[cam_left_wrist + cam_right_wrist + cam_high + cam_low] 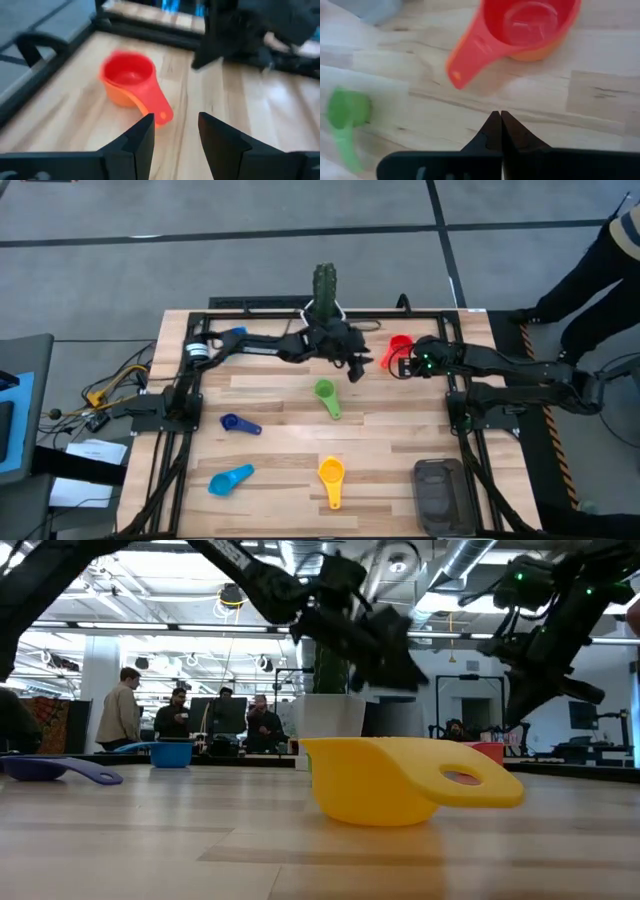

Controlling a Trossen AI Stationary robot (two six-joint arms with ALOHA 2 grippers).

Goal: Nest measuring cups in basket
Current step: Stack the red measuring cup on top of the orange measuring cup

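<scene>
A red cup (131, 70) sits nested in an orange cup (116, 95) at the table's far right (398, 348), its handle (161, 111) pointing at my left gripper. My left gripper (175, 127) hovers open just short of that handle, above the table (358, 367). My right gripper (500, 122) is shut with nothing in it, above the boards beside the red cup (408, 367). The green cup (325, 396), dark blue cup (238, 423), light blue cup (230, 478) and yellow cup (331, 475) lie apart on the table. The dark grey basket (440, 495) stands at the near right corner.
A white pot with a cactus (325, 288) stands at the far edge, behind my left arm. A black frame (190, 440) runs round the table. People stand in the room beyond the table (125, 705), one at the far right (600, 270). Bare boards lie between the cups.
</scene>
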